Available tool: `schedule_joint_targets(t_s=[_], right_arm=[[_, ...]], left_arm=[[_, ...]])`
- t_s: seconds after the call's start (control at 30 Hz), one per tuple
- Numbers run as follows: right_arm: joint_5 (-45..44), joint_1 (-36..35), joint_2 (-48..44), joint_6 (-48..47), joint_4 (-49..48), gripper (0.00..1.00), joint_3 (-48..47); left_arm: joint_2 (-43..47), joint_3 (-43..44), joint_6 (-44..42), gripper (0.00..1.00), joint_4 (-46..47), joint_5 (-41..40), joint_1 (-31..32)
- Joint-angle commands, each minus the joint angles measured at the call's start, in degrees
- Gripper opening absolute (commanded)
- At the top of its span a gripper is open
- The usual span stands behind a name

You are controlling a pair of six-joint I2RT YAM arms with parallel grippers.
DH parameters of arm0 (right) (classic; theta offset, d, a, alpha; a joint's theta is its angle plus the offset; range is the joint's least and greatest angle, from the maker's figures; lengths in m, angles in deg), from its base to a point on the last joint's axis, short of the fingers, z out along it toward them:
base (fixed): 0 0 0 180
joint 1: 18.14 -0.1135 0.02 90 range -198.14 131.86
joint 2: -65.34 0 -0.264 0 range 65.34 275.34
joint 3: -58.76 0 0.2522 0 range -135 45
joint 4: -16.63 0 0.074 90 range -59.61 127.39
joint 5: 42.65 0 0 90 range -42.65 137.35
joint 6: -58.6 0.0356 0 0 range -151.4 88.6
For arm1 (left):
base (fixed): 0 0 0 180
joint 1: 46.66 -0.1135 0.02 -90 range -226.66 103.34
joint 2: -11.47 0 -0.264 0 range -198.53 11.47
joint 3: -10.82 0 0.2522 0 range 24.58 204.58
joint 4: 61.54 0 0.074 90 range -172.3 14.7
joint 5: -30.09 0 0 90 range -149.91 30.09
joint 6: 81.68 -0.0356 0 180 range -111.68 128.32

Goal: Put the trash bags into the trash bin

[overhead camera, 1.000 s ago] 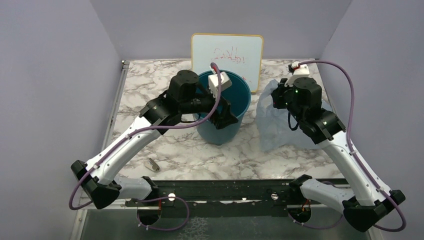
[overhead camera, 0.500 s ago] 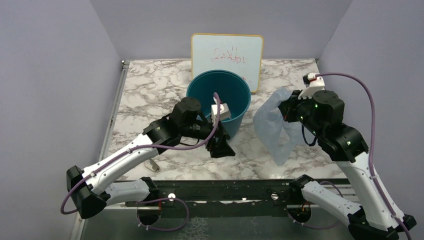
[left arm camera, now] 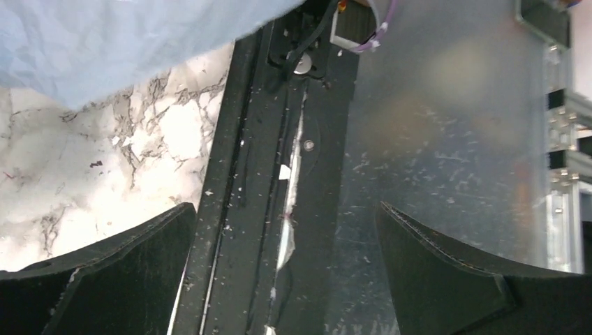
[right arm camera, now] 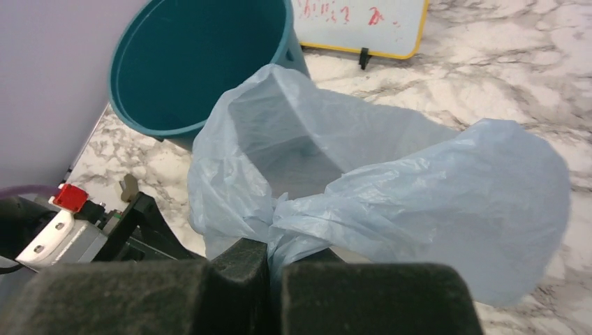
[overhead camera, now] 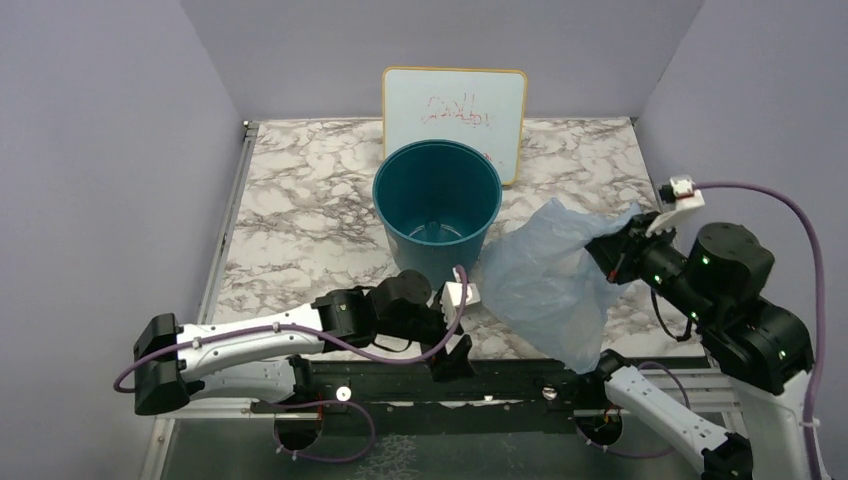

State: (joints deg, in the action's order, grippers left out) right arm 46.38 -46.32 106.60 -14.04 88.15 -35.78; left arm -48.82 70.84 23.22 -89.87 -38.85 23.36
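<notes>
The teal trash bin [overhead camera: 437, 205] stands upright at the middle of the marble table, nothing in it. The light-blue trash bag [overhead camera: 545, 285] hangs in the air to the right of the bin, bunched at its top in my right gripper [overhead camera: 603, 255], which is shut on it. The right wrist view shows the bag [right arm camera: 391, 188] billowing out from the shut jaws [right arm camera: 276, 262], with the bin [right arm camera: 202, 63] beyond it. My left gripper [overhead camera: 450, 345] is low at the table's front edge, in front of the bin. It is open and empty [left arm camera: 286, 279], and the bag's lower edge [left arm camera: 105, 42] lies just beyond it.
A whiteboard [overhead camera: 454, 115] with red scribbles leans against the back wall behind the bin. A black rail [overhead camera: 520, 375] runs along the front edge, below the left gripper. Purple walls close in both sides. A small tan object [right arm camera: 128, 185] lies near the front left.
My left arm has pulled back from the bin to the front edge and its jaws have spread wider. My right gripper has lifted the bag off the table, toward the front.
</notes>
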Motion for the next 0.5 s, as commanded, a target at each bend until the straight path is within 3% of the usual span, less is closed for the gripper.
schedule_joint_targets(t_s=[0.0,0.23,0.37,0.47], right_arm=[[-7.36,-0.01,-5.05,-0.93,2.67,0.02,1.46],[-6.78,-0.03,-2.39,-5.30,7.26,0.01,-0.50],[5.27,-0.03,-3.29,-8.12,4.50,0.01,1.11],[13.44,-0.03,-3.78,-10.63,2.91,0.01,2.02]], left_arm=[[-0.35,-4.33,-3.88,0.99,11.67,-12.07,2.71],[4.68,-16.80,-7.84,0.99,34.36,-18.33,4.35],[4.57,-18.95,-11.10,0.99,38.16,-20.67,4.55],[4.14,-22.11,-13.94,0.99,46.23,-19.13,4.77]])
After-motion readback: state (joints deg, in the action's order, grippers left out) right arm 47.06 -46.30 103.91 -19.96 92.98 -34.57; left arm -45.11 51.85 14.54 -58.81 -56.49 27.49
